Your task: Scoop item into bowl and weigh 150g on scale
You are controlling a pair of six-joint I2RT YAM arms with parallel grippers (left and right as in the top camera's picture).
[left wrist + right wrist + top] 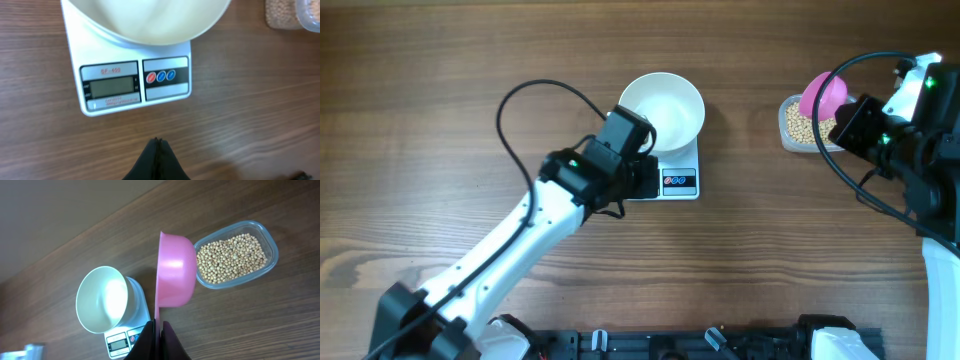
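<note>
The left gripper [159, 159] has its two dark fingers pressed together with nothing between them, and it hangs over bare brown wooden table [250, 130] just in front of the display edge of the small flat white square kitchen scale [135, 107]. On that edge a grey display window sits beside a dark panel with one red and two blue round buttons. The round, deep, plain white bowl [150, 22] stands on the scale's platform, overhanging it toward the far side. From overhead the left gripper [648, 178] lies at the near left corner of the scale [682, 182], with the bowl [662, 110] right behind it, its inside plain white. The right gripper [159, 340] is pinched shut on a thin lower edge of a small pink plastic scoop [176, 270], which is held on its side with its rim upright. Just beside the scoop is a clear rounded-rectangular plastic tub [270, 247] filled with small round tan-beige beans [230, 257]; whether scoop and tub touch cannot be told. From overhead the right gripper [842, 118] and the scoop [822, 95] are over the far right corner of the tub [786, 140], the beans [798, 122] lie inside it, and it stands well apart from the scale, to the right.
</note>
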